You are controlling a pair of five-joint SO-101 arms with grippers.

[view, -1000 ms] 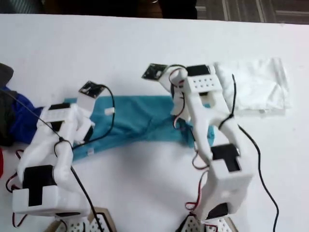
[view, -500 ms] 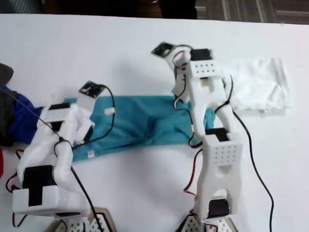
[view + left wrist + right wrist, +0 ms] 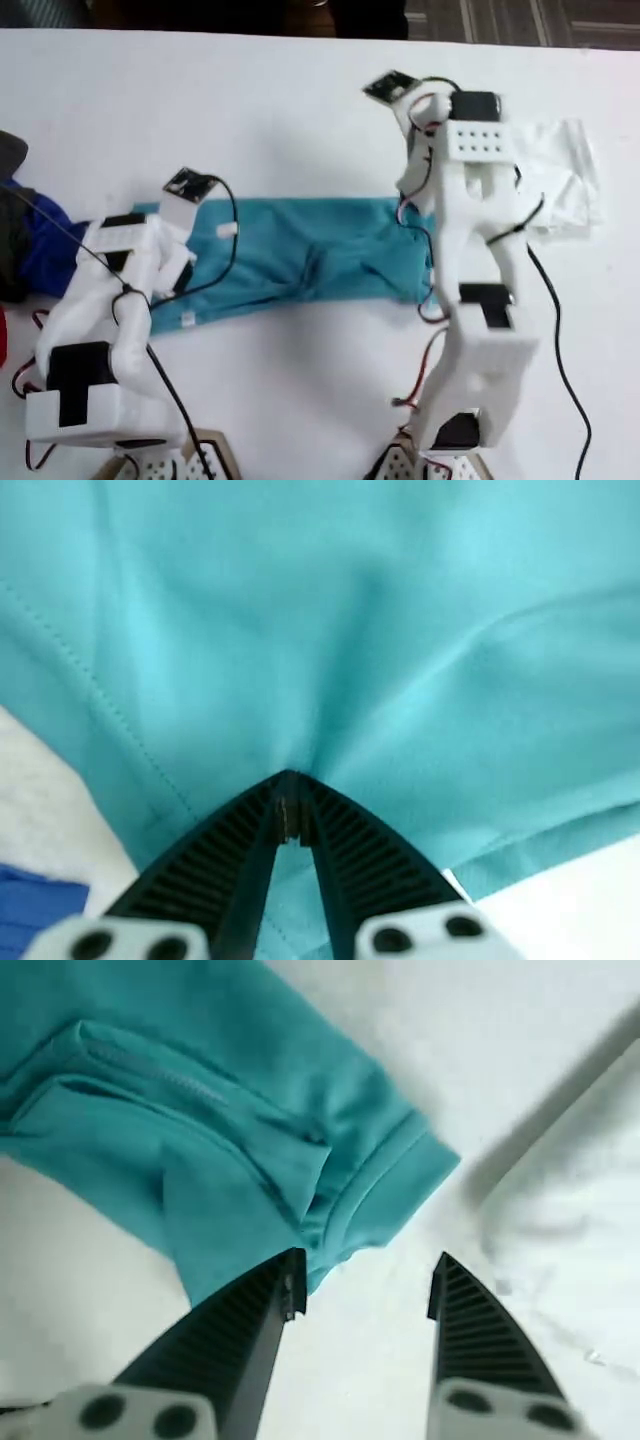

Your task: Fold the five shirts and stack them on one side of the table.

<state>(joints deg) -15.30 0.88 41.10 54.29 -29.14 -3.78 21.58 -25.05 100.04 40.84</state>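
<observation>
A teal shirt (image 3: pixel 290 250) lies stretched in a long band across the middle of the white table (image 3: pixel 250 100). My left gripper (image 3: pixel 288 815) is shut on a pinch of this teal shirt (image 3: pixel 350 610) near its left end, where the left arm (image 3: pixel 130 260) stands. My right gripper (image 3: pixel 365 1280) is open just above the table at the shirt's right end (image 3: pixel 200 1130), with nothing between its fingers. The right arm (image 3: pixel 470 200) covers that end from above. A folded white shirt (image 3: pixel 560 180) lies at the back right.
A blue shirt (image 3: pixel 45 250) and a dark garment (image 3: pixel 12 240) are heaped at the table's left edge, with something red (image 3: pixel 3 340) below them. Cables trail from both arms. Bare table spreads behind and in front of the teal shirt.
The right arm has swung to the right along the teal shirt, from its middle to its right end. The shirt's right part now lies flatter. The left arm has kept still.
</observation>
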